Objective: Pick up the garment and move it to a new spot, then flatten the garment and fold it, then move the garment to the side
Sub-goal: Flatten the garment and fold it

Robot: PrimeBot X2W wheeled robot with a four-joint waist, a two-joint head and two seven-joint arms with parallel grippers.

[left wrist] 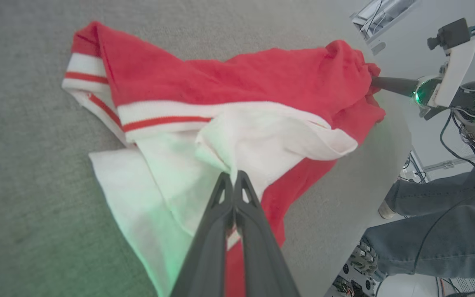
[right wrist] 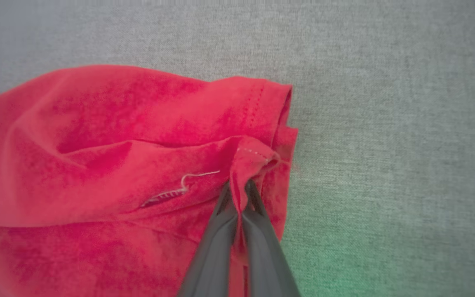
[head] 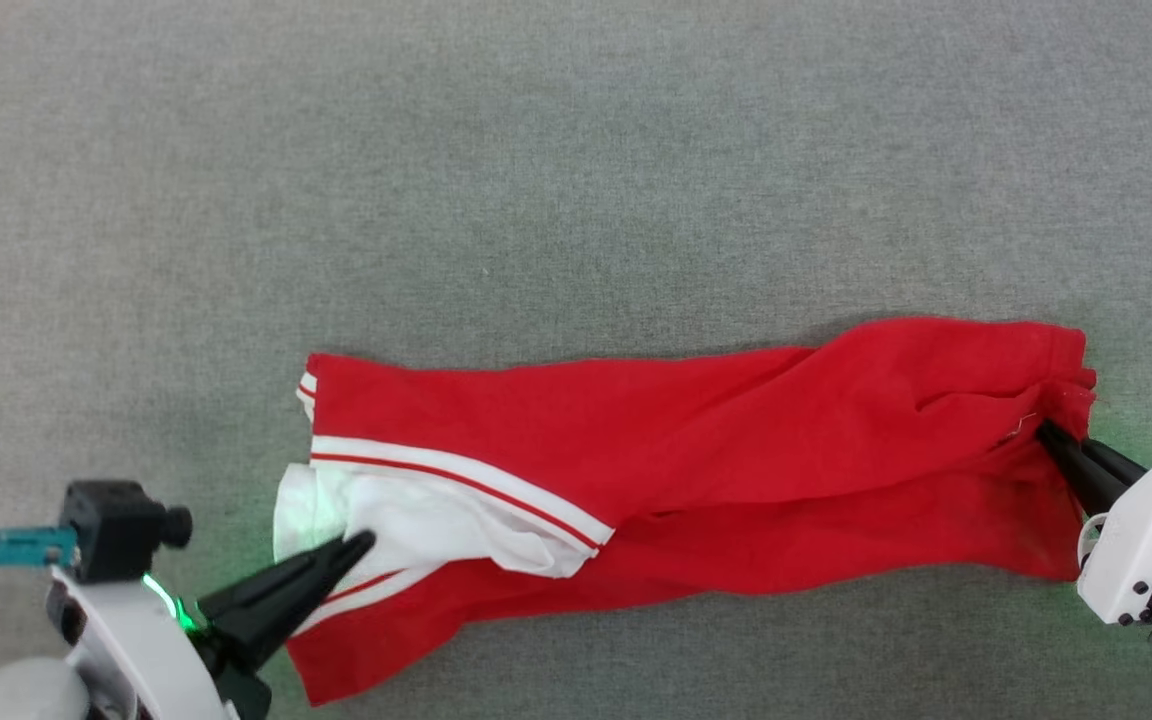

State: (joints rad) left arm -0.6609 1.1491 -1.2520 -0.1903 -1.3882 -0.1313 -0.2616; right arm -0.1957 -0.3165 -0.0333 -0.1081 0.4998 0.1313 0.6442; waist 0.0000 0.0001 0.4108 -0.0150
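the garment [head: 696,470] lies stretched sideways on the grey worktop [head: 536,200]. the left claw [head: 361,545] is clenched on its white sleeve end, the right claw [head: 1044,432] clenched on the red hem at the opposite end.

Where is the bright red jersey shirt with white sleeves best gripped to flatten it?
At both ends: the white sleeve from the robot's left, the red hem corner from its right. The red jersey shirt lies as a long rumpled band, so outward pulls should open it. The left end effector and right end effector are shut there.
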